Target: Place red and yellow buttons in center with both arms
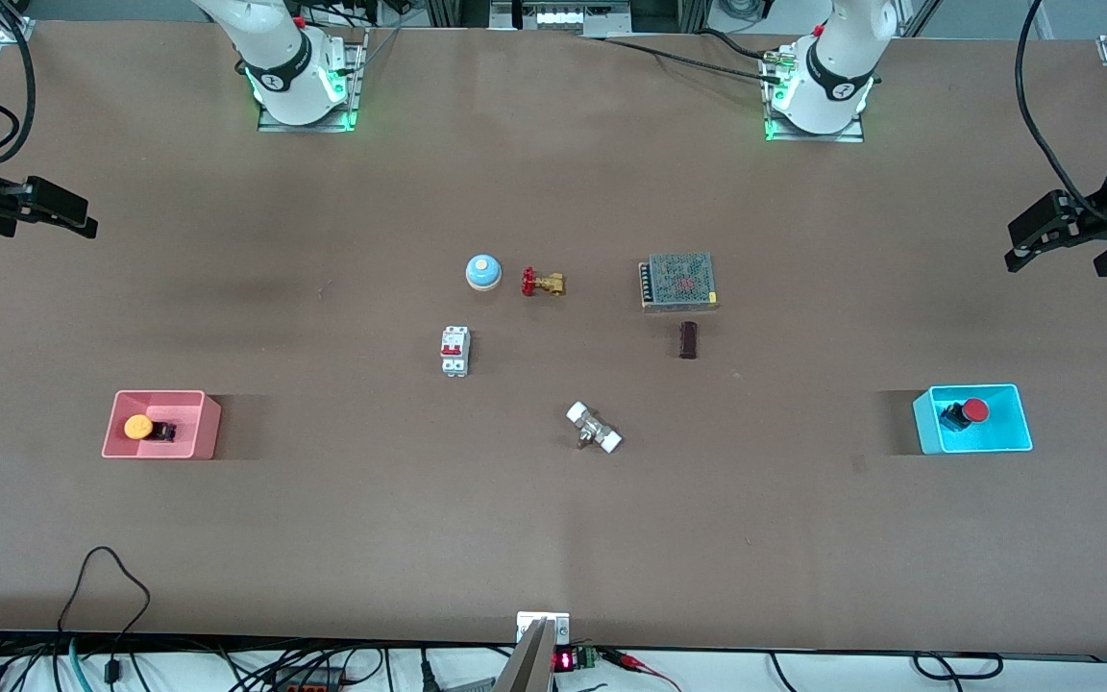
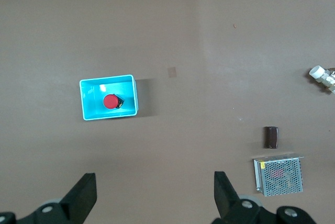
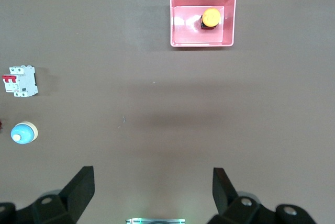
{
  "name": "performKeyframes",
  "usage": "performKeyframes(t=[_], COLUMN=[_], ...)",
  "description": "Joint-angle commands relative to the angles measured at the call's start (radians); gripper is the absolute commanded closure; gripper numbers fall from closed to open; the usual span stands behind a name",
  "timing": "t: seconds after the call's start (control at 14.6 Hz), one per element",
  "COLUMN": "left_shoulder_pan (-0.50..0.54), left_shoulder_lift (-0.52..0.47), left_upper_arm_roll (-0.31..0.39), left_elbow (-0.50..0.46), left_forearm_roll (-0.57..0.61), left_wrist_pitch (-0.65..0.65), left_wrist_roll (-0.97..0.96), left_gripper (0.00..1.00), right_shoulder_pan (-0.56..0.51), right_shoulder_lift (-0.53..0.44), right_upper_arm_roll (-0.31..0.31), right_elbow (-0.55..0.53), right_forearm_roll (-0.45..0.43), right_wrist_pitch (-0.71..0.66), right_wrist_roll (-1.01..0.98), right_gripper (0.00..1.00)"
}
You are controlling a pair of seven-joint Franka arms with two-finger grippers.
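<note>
Two small push buttons lie well apart, each in its own bin near an end of the bench. The red button (image 1: 965, 413) has a round, glossy red cap on a short black body and lies on its side in the cyan bin (image 1: 1015, 432), toward the left arm's end. The yellow button (image 1: 147, 428) has a round orange-yellow cap on a black body, also tipped over, and sits in the pink bin (image 1: 198, 423) toward the right arm's end. In the wrist views each cap shows as a flat coloured disc with a bit of black body peeking out beside it.

Between the bins, the plain brown bench (image 1: 553, 538) carries a loose cluster of other parts: a white fitting with two white ends (image 1: 594, 428), a white circuit breaker with red switches (image 1: 455, 351), a blue-and-white dome bell (image 1: 482, 272) just beside a brass valve with a red handle (image 1: 542, 283), a metal mesh-topped power supply (image 1: 678, 282), and a small dark block (image 1: 688, 339) nearer the front camera than that supply.

The left tool (image 1: 1058, 235) hangs above the bench edge at its own end, fingers spread wide and holding nothing. The right tool (image 1: 54, 213) hangs likewise at the other end, fingers wide apart and bare.
</note>
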Motion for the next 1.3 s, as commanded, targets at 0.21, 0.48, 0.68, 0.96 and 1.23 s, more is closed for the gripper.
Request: performKeyframes(t=[0.21,0.48,0.68,0.96,1.23], left_shoulder_pan=[0.007,0.007,0.033,0.09,0.142], left_shoulder_lift=[-0.015,-0.003,0.044,0.144,0.265], left_upper_arm_roll=[-0.006,0.001,0.001,0.001,0.001], left_elbow=[-0.001,-0.005,-0.016,-0.014,-0.013], left_forearm_roll=[-0.017,-0.012,-0.005,-0.003,0.049], left_wrist_pitch=[-0.039,-0.052,-0.047,0.052,0.163], left_wrist_roll=[0.007,0.006,0.003,0.02,0.078], left_gripper=[0.0,0.0,0.0,0.0,0.0], right_shoulder_pan=[0.002,0.001,-0.011,-0.013,-0.031], right_shoulder_lift=[-0.022,0.048,0.151,0.336,0.481], right_upper_arm_roll=[0.004,0.002,0.001,-0.007,-0.008], right_elbow=[-0.021,-0.02,-0.014,0.053,0.091], right_forearm_roll=[-0.006,-0.015,-0.014,-0.033,-0.061], right_wrist_pitch=[-0.014,0.055,0.184,0.317,0.455], right_wrist_roll=[0.018,0.015,0.012,-0.002,-0.008], right_gripper=[0.0,0.0,0.0,0.0,0.0])
